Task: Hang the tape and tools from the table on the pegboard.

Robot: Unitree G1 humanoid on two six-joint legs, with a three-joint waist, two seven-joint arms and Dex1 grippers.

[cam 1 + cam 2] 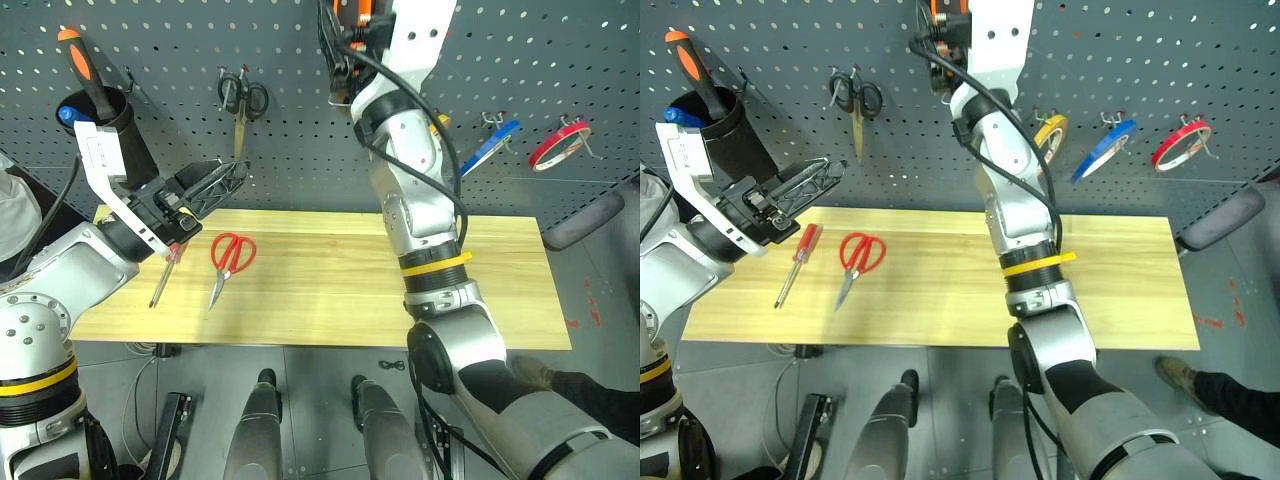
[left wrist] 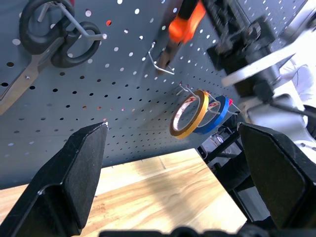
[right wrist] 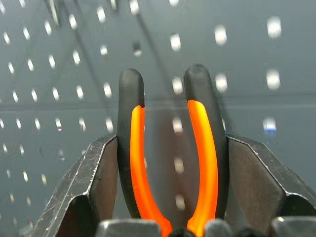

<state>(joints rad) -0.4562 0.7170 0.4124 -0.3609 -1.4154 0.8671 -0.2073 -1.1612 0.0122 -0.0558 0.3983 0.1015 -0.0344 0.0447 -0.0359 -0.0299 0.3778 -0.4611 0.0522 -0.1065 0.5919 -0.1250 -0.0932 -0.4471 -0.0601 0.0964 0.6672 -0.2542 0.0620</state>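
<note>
Your blue tape (image 1: 1102, 146) hangs; right gripper (image 3: 170, 197) clamps the pliers (image 3: 170, 148) at the pegboard (image 1: 300, 150), left gripper (image 2: 173, 163) gapes empty, scissors (image 1: 228, 258) and screwdriver (image 1: 163, 276) remain tabled.

The 2 head views look forward and down from above the table (image 1: 300, 300) onto its near edge and the pegboard (image 1: 1200, 60) behind its far edge; they share nearly the whole scene, the right eye's framing shifted slightly sideways. The left wrist view looks along the pegboard from close over the table's left end, sharing the yellow roll (image 2: 188, 112) with the right eye view. The right wrist view faces the pegboard at very close range, past the pliers (image 3: 170, 148).
</note>
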